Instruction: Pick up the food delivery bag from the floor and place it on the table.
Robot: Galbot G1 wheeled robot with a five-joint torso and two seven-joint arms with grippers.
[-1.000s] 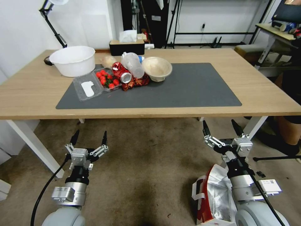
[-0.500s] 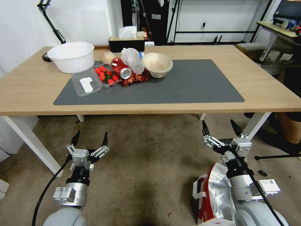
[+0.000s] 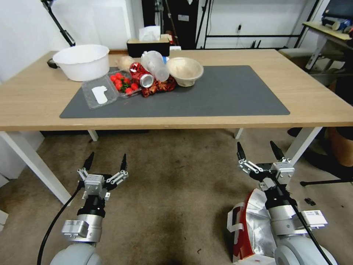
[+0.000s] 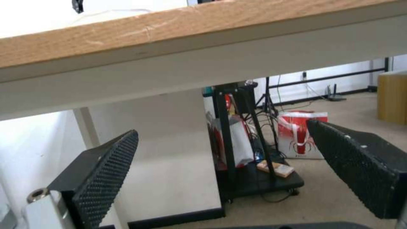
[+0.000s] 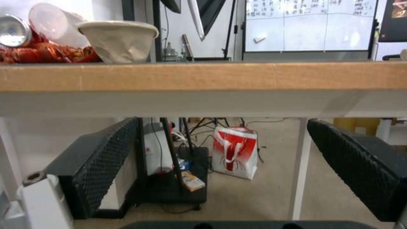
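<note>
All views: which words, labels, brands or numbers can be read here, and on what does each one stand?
No text can be read with certainty.
White board: rows of handwriting, too blurred to read.
White sticker on the right arm: print too small to read.
Red and white bag beyond the table: a red crayfish-like drawing, no legible words.
Red can: brand not legible.
Food delivery bag: no legible print.

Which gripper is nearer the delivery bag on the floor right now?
Right. The right gripper hangs open just above the food delivery bag; the left gripper, also open, is across the carpet.
</note>
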